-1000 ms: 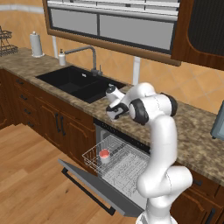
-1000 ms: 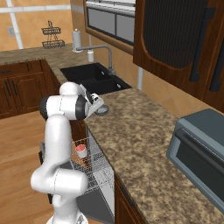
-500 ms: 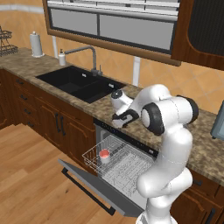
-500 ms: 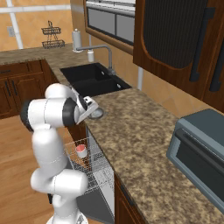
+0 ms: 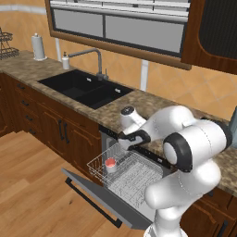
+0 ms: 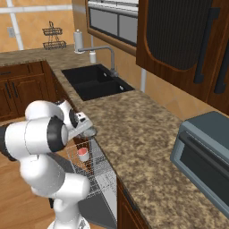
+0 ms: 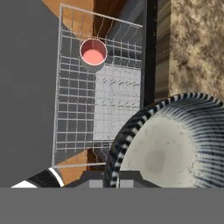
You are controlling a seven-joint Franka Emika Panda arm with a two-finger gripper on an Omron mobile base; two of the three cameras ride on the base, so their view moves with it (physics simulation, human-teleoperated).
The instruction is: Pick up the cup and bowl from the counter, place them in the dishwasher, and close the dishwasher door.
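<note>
Above the open dishwasher (image 5: 121, 172), items listed left to right as the hand view lays them out.

Dishwasher door (image 7: 26, 87): flat dark grey panel, dropped down and open, running along the left side of the view; its black bar handle (image 5: 90, 202) shows at the outer edge in the left base view.

Wire rack (image 7: 78, 113): white, pulled out over the door, mostly bare.

Cup (image 7: 93, 53): white with a red-pink inside, upright in the far corner of the rack; already loaded.

Bowl (image 7: 170, 144): grey, ribbed outside, speckled pale inside, held mouth-up. It hangs over the dishwasher's black top strip (image 7: 150, 52), partly over the near right part of the rack and partly over the tabletop (image 7: 197, 48) edge.

Fingers (image 7: 114, 181): closed tight on the bowl's near rim, one on each side of the wall as far as can be made out.

Governing relation: the free rack area lies to the left of the bowl and below it, with the cup well apart toward the far corner. By my reading, the bowl must travel leftward, off the tabletop edge and clear of the top strip, then down onto the bare wire. The door remains to be closed afterwards.
</note>
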